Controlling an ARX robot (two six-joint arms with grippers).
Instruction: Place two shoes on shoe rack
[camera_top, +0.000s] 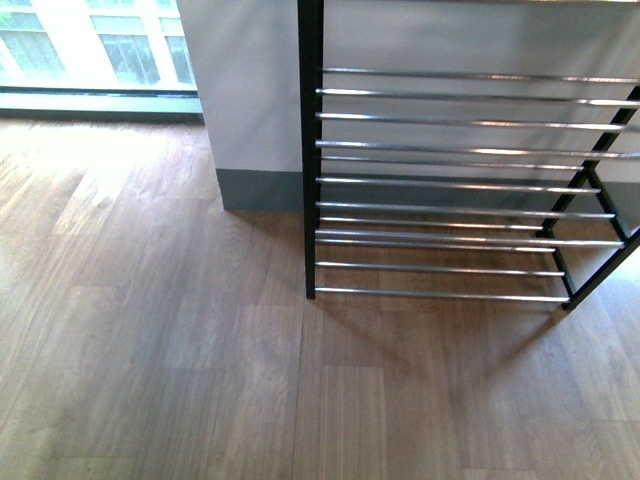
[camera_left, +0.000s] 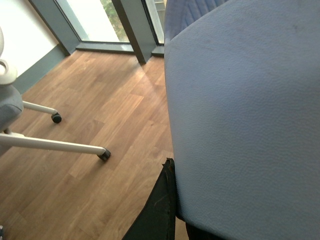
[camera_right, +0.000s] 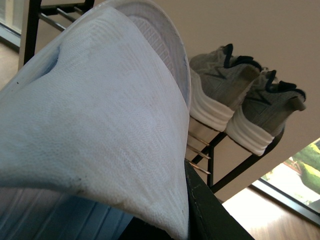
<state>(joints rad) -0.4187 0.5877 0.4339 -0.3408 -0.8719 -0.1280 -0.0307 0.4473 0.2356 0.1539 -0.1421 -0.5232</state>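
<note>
Pale blue slide (camera_left: 240, 115) is seen hard against the left wrist camera, filling most of that view, its pebbled rubber surface lifted clear of the wooden floor (camera_left: 100, 100). Left claw (camera_left: 165, 205) is taken as clamped on it: one black finger (camera_left: 160, 215) is pressed to the slide's edge, the other finger is hidden. Beyond it, a white office chair base (camera_left: 50, 145) with dark castors is noted on the floor, and grey window frames (camera_left: 130, 25) further back.

Second pale blue slide (camera_right: 90, 130) is seen just as close in the right wrist view, its textured face and white rim turned to the lens. Right claw (camera_right: 205, 210) is taken as clamped on this one, a black finger being seen against its lower edge.

Behind it, a pair of grey knit sneakers (camera_right: 225, 87) with white soles and navy lining is set side by side on the chrome bars of the shoe rack (camera_top: 311, 150), heels toward the camera.

From the front view, the rack is recorded standing on the floor against a pale wall (camera_top: 250, 100), right of centre. Neither arm is shown there.
</note>
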